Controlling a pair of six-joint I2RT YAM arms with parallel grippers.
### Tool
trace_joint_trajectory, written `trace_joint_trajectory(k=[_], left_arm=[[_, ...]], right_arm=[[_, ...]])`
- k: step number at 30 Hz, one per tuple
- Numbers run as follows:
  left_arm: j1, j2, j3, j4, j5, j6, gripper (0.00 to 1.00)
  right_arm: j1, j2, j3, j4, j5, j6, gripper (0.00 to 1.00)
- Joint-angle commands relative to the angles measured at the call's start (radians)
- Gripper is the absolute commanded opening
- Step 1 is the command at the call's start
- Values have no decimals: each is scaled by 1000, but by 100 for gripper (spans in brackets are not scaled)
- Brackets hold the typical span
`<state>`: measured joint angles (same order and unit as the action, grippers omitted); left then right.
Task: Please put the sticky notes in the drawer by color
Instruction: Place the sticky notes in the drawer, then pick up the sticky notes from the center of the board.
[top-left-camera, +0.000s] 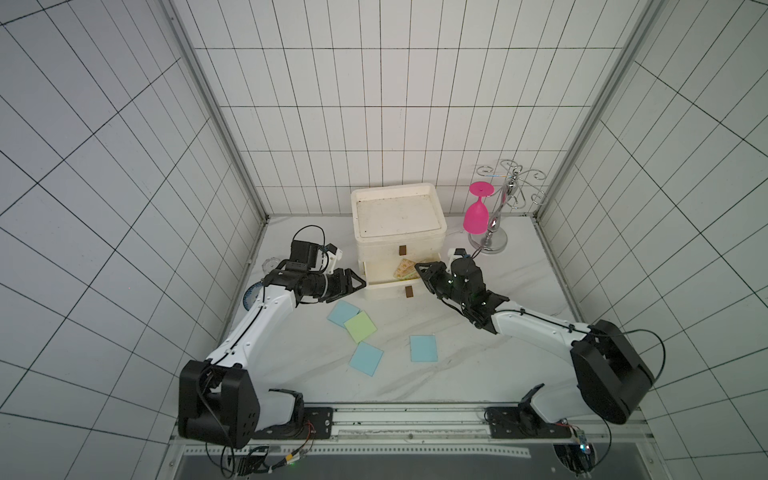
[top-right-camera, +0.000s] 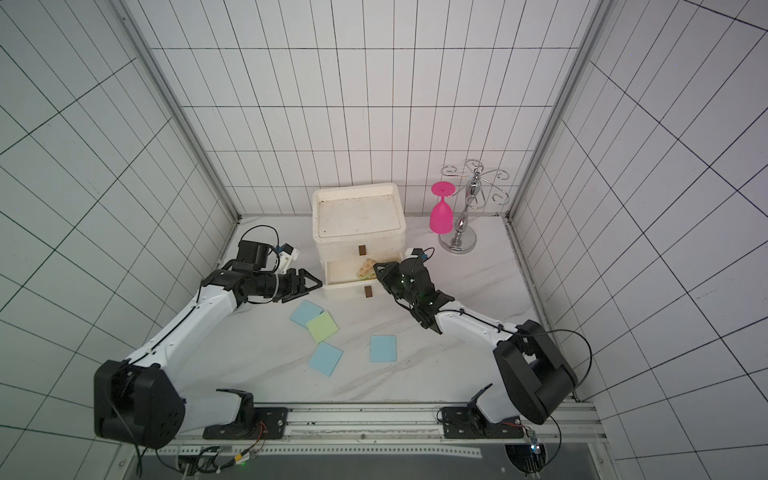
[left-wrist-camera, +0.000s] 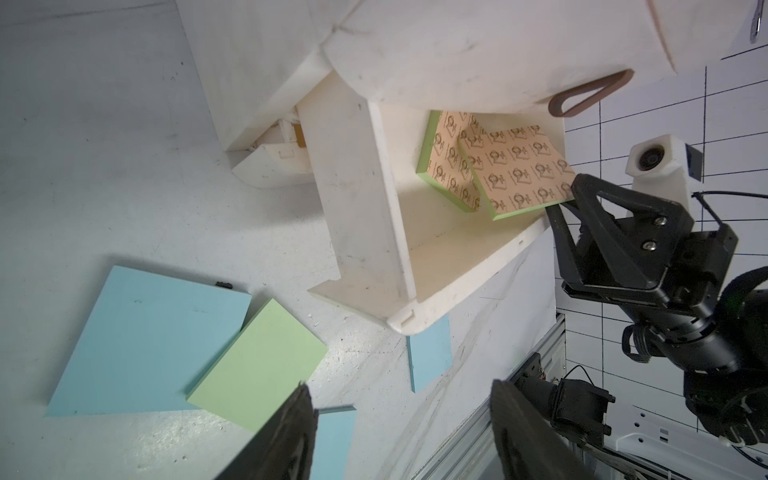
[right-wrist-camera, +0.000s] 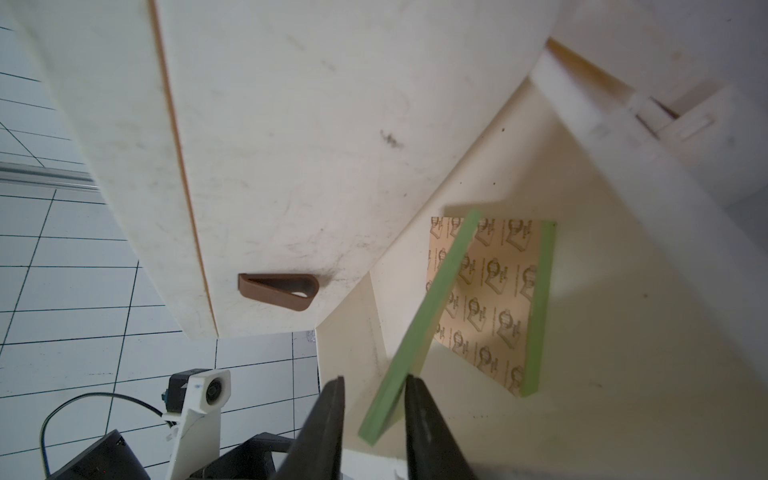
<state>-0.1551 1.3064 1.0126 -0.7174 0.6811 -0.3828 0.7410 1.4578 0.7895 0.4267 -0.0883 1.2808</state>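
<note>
The off-white drawer chest stands at the back with its middle drawer pulled out. Two tan printed sticky notes lie inside it. One lies flat; the other leans tilted, its green edge between the parted fingers of my open right gripper. It rests against one finger and stands apart from the other. In both top views three light blue pads and a green pad lie on the table. My left gripper hovers open and empty beside the drawer's left end.
A pink glass hangs upside down on a chrome rack right of the chest. A clear dish and a bluish plate lie by the left wall under my left arm. Brown handles stick out of the drawer fronts.
</note>
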Motion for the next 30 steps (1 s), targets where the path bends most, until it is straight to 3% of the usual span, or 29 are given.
trace_joint_trajectory(k=[1,5,7,12,16,19,22,25,30], left_arm=[[1,-14,-3,0,-22,23,69],[1,-11,-6,-23,-62,26,70],[0,-10,-7,-60,-151,24,70],[1,-49,-39,-60,-222,-14,70],[-25,-77,-64,-67,-275,-21,70],[-93,-79,-72,-87,-358,-34,70],[-174,-55,-74,-115,-462,-70,72],[-202,-19,-90,-106,-482,-115,74],[-201,30,-125,-60,-524,-186,76]], right_arm=[[6,-8,50,9,9,-29,39],[3,-86,66,-96,45,-100,49],[-1,-147,89,-226,84,-171,54],[-13,-337,60,-382,212,-281,57],[-23,-451,103,-563,247,-415,57],[-23,-511,123,-653,215,-525,57],[-15,-520,144,-726,80,-606,57],[58,-484,165,-823,29,-652,57],[236,-452,104,-848,105,-685,58]])
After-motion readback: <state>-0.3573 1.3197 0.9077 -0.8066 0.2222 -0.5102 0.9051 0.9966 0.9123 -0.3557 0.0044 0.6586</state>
